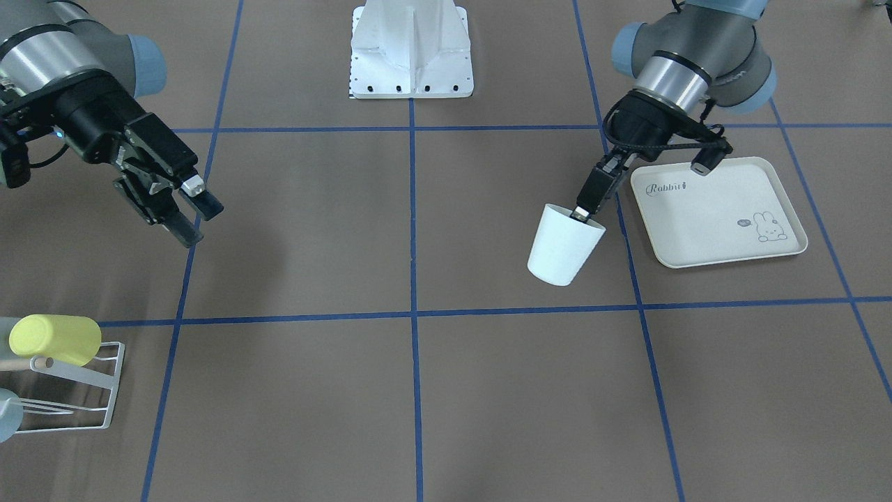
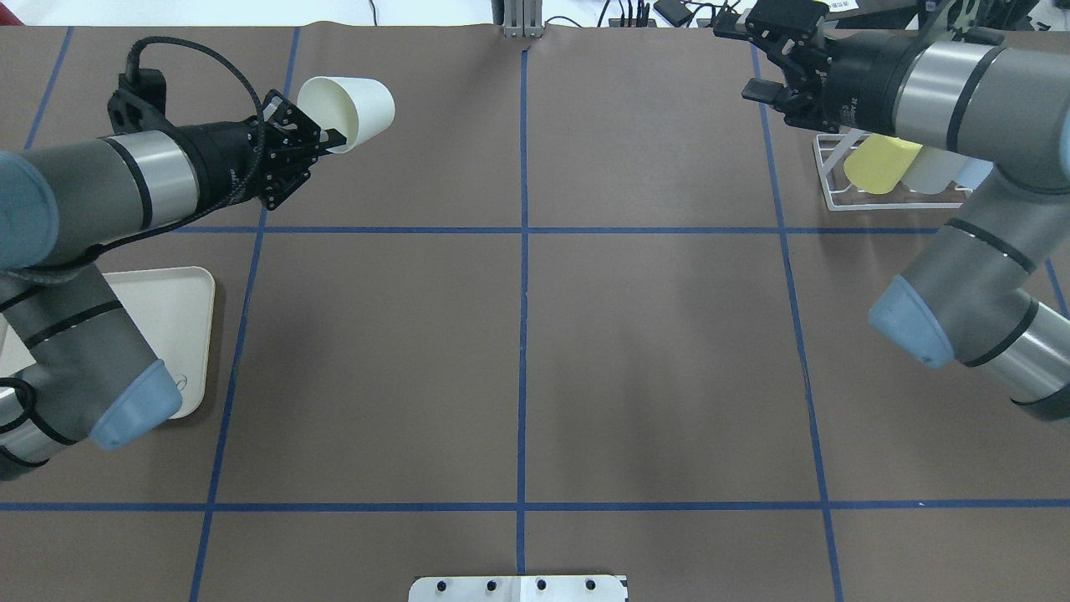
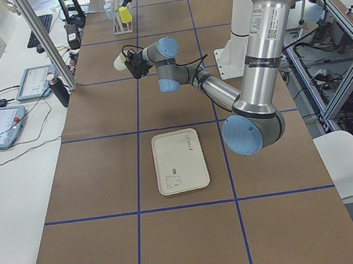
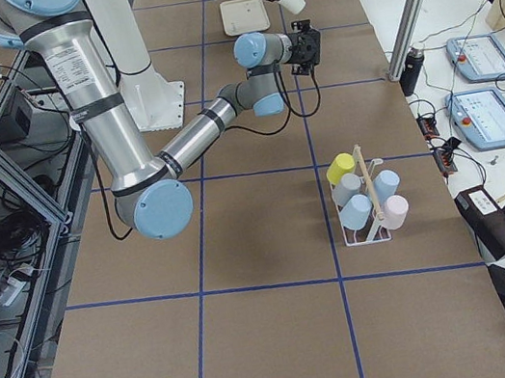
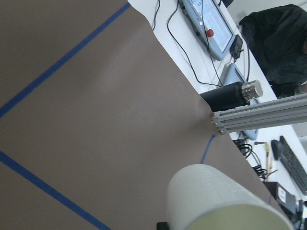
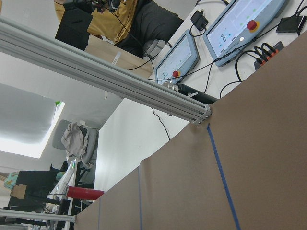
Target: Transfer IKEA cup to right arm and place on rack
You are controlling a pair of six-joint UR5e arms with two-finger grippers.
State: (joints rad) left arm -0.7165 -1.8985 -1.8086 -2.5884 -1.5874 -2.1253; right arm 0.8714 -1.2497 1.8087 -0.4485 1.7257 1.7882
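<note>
My left gripper (image 1: 580,215) is shut on the rim of the white IKEA cup (image 1: 563,244), one finger inside and one outside. It holds the cup tilted above the table, just beside the cream tray. The cup also shows in the overhead view (image 2: 349,111) and fills the bottom of the left wrist view (image 5: 216,201). My right gripper (image 1: 201,220), the bulky black one, is open and empty above the table, with the white wire rack (image 1: 77,394) in front of it. In the overhead view the right gripper (image 2: 746,60) is beside the rack (image 2: 832,196).
A cream rabbit tray (image 1: 725,216) lies under the left arm. The rack holds a yellow cup (image 1: 56,339) and several pale cups (image 4: 373,207). The white robot base (image 1: 411,52) stands at the robot's edge of the table. Operator desks with tablets (image 4: 488,108) run along the far edge.
</note>
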